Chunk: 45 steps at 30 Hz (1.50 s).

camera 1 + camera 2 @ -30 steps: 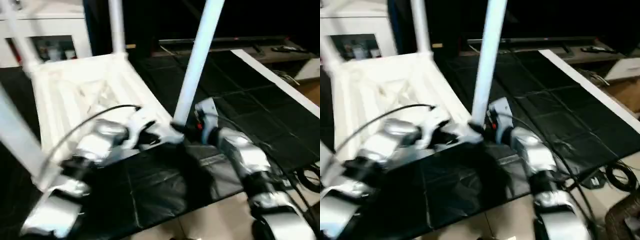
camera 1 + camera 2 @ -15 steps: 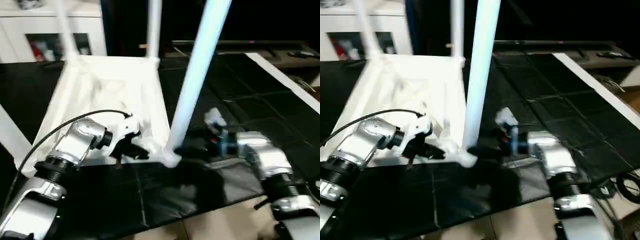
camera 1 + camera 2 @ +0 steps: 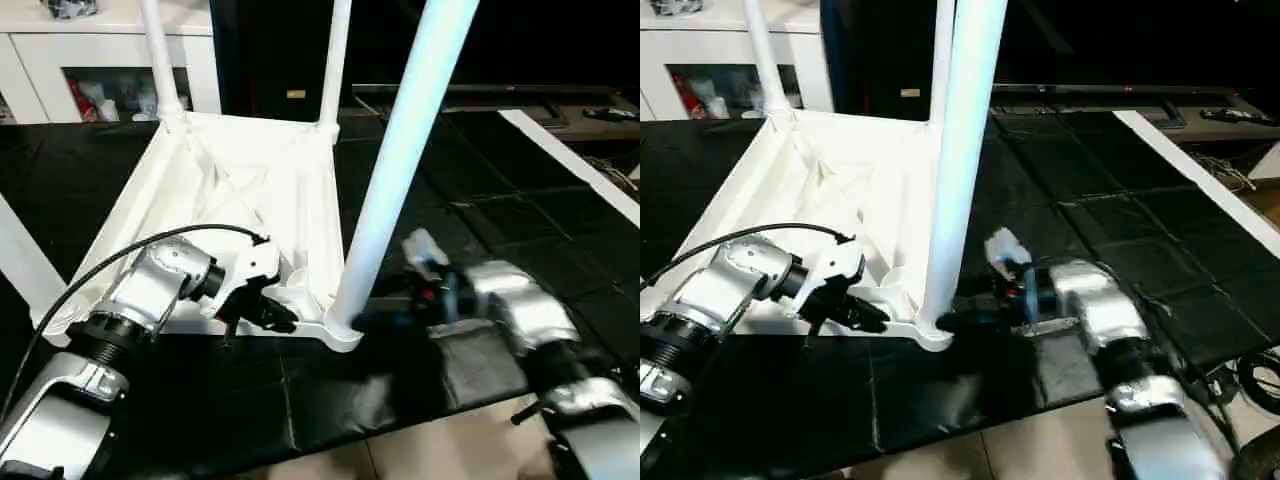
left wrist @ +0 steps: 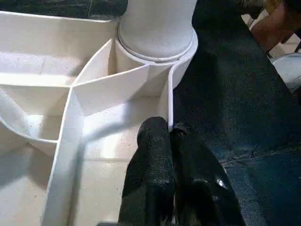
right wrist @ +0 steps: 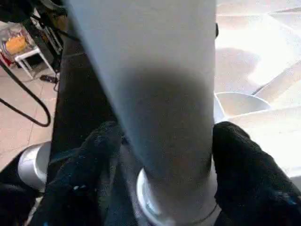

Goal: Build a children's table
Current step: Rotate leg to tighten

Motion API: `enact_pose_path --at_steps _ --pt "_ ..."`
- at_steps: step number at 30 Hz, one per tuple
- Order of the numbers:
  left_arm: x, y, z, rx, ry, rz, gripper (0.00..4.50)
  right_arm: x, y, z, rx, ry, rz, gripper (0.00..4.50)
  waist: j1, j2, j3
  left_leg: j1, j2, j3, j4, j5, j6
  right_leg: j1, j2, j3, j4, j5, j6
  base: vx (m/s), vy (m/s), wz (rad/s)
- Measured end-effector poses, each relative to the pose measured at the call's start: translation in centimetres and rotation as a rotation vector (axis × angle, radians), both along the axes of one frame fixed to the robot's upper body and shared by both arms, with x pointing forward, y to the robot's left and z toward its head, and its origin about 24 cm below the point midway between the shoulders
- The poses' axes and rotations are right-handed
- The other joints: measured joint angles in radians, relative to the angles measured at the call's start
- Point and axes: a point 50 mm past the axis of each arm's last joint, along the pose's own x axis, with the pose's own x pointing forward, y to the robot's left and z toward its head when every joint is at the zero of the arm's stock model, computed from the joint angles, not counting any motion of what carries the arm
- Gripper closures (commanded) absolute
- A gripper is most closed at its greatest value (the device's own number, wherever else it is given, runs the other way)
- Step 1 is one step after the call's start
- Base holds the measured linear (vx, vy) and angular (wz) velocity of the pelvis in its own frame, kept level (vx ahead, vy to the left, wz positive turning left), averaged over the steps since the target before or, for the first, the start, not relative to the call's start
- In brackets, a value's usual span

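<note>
So the children's table (image 3: pixel 240 190) is lying upside down on the black mat (image 3: pixel 560 230), ribbed underside facing up, legs pointing up from the corner sockets. On the left, the left gripper (image 4: pixel 171 134) has its fingers (image 4: pixel 153 155) pinched together on the thin rim wall of the tabletop, right by the near corner socket. Then comes the near leg (image 3: pixel 400 170), seated upright in that socket. On the right, the right gripper (image 5: pixel 162 155) has a finger on each side of the leg's base; can't tell if it's actually squeezing. White cabinet (image 3: pixel 60 60) sits behind.
</note>
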Motion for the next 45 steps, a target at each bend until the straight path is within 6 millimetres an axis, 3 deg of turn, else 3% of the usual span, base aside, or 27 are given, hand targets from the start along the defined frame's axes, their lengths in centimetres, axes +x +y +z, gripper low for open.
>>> enact_pose_path --at_steps 8,18,22,25,27,31,35,36,40,45 --pt "0.0 -0.2 0.0 -0.001 -0.006 -0.010 4.50 0.1 -0.1 -0.1 -0.005 -0.012 0.005 2.35 0.008 0.000 0.000 0.000 0.001 0.001 0.000 0.000 0.000 0.000 0.000 0.000 0.001 0.000 0.000 0.000 0.000 0.00" --pt "0.5 -0.8 -0.4 -0.005 -0.015 0.070 4.50 0.3 -0.2 -0.4 -0.020 -0.007 -0.087 2.46 0.015 0.002 -0.001 0.003 0.001 0.001 0.002 0.000 0.000 0.003 0.000 0.001 0.003 -0.002 0.003 0.000 0.000 0.00" --pt "1.6 -1.5 -0.9 -0.012 -0.035 0.249 4.50 1.3 0.3 -1.0 -0.038 -0.006 -0.335 2.50 -0.012 0.003 -0.001 0.017 0.000 -0.001 0.002 0.000 0.000 0.011 0.000 0.001 0.003 -0.002 0.004 0.000 0.000 0.00" --pt "2.3 -2.8 -1.3 -0.030 -0.025 0.378 4.50 2.2 0.7 -1.2 -0.038 0.016 -0.543 2.51 -0.038 0.006 -0.001 0.017 -0.002 -0.006 0.002 0.000 0.000 0.014 -0.004 -0.011 -0.009 -0.002 0.004 0.000 0.000 0.00" --pt "2.8 -3.7 -1.6 -0.043 -0.023 0.468 4.50 2.9 1.2 -1.2 -0.056 0.026 -0.666 2.52 -0.057 0.012 -0.003 0.016 -0.002 -0.017 0.002 0.000 0.000 0.018 -0.006 -0.024 -0.022 -0.002 0.004 0.000 0.000 0.00" --pt "3.6 -5.2 -2.1 -0.052 -0.039 0.611 4.50 4.3 2.6 -1.0 -0.106 0.027 -0.864 2.52 -0.091 0.032 -0.002 0.016 0.010 -0.029 0.001 -0.001 0.001 0.039 -0.015 -0.076 -0.063 -0.002 0.004 0.000 0.000 0.00" --pt "3.9 -5.5 -2.1 -0.049 -0.051 0.650 4.50 4.7 3.4 -0.9 -0.118 0.035 -0.940 2.52 -0.098 0.033 -0.001 0.019 0.011 -0.028 0.001 -0.001 0.001 0.043 -0.016 -0.079 -0.066 -0.002 0.004 0.000 0.000 0.00" --pt "3.9 -5.5 -2.1 -0.049 -0.050 0.652 4.50 4.7 3.4 -0.9 -0.120 0.032 -0.942 1.97 -0.097 0.033 -0.001 0.019 0.011 -0.027 0.000 -0.001 0.001 0.042 -0.016 -0.081 -0.066 -0.002 0.004 0.000 0.000 0.00" --pt "3.9 -5.6 -1.9 -0.052 -0.054 0.648 4.50 4.7 3.6 -0.7 -0.118 0.024 -0.936 1.64 -0.096 0.033 -0.001 0.018 0.011 -0.027 -0.002 -0.001 0.001 0.042 -0.027 -0.096 -0.067 -0.002 0.004 0.000 0.000 0.00" --pt "3.8 -5.1 -1.6 -0.053 -0.075 0.580 4.50 4.2 3.4 -0.7 -0.081 0.004 -0.883 1.16 -0.095 0.031 -0.001 0.017 0.010 -0.024 -0.004 -0.001 0.002 0.039 -0.029 -0.093 -0.066 -0.002 0.004 0.000 0.000 0.00"
